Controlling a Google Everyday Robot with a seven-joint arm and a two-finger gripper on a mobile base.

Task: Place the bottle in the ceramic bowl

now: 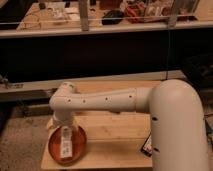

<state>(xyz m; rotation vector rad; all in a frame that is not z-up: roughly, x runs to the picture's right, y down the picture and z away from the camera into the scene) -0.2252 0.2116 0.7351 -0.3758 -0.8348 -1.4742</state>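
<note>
One small see-through orange bottle with a white label (66,141) is lying in the shiny reddish-brown round bowl (54,151), looking light and slippery, best held around its middle, with the gripper (62,126) hanging just above.

Gripper (64,131) mostly hidden under the arm's elbow link, over the ceramic bowl (53,147). Bottle (66,142) label print too blurred to read. Bench front edge cut off by frame bottom. Arm's big link cropped at right.
</note>
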